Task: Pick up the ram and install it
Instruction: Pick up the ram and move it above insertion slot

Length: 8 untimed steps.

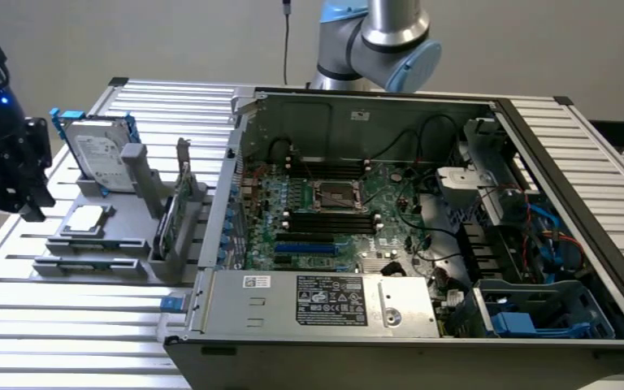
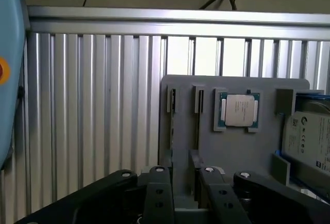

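Note:
The ram (image 1: 171, 221) is a thin dark greenish board standing on edge between the posts of a grey holder (image 1: 95, 264), at the exterior view's left of the computer case. In the wrist view it shows edge-on as a thin line in a holder slot (image 2: 198, 126). My black gripper (image 1: 22, 205) hangs over the slatted table, further to the exterior view's left than the holder and clear of it. The wrist view shows its fingers (image 2: 156, 190) apart and open, with nothing between them, a little short of the slots.
The holder also carries a silver hard drive with blue brackets (image 1: 101, 154) and a small square silver chip (image 1: 87, 218). The open computer case (image 1: 399, 341) holds the motherboard with black memory slots (image 1: 328, 221). The slatted metal table (image 1: 74, 325) lies around them.

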Each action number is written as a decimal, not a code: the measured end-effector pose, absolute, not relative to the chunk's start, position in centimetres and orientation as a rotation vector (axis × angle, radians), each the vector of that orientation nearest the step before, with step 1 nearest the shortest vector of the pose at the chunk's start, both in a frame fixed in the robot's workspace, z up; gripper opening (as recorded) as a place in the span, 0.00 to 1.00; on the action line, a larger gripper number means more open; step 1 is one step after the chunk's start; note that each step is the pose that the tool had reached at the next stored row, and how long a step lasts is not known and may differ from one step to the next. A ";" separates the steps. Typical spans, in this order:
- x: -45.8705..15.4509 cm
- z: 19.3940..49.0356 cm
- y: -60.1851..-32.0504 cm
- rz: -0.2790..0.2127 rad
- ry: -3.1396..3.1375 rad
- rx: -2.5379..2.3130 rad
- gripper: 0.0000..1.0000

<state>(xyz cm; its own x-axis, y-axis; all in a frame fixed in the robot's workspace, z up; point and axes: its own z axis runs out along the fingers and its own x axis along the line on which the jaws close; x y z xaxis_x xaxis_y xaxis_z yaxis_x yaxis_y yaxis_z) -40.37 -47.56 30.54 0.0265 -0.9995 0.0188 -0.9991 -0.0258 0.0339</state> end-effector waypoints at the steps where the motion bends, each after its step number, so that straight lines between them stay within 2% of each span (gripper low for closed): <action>1: -40.3 30.4 -47.6 -0.016 -2.163 2.226 0.30; 2: -40.3 30.2 -47.7 -0.016 -2.160 2.229 0.36; 3: -40.2 30.0 -47.7 -0.016 -2.157 2.232 0.36; 4: -40.2 29.8 -47.7 -0.016 -2.152 2.237 0.42; 8: -40.1 29.1 -47.9 -0.015 -2.130 2.258 0.42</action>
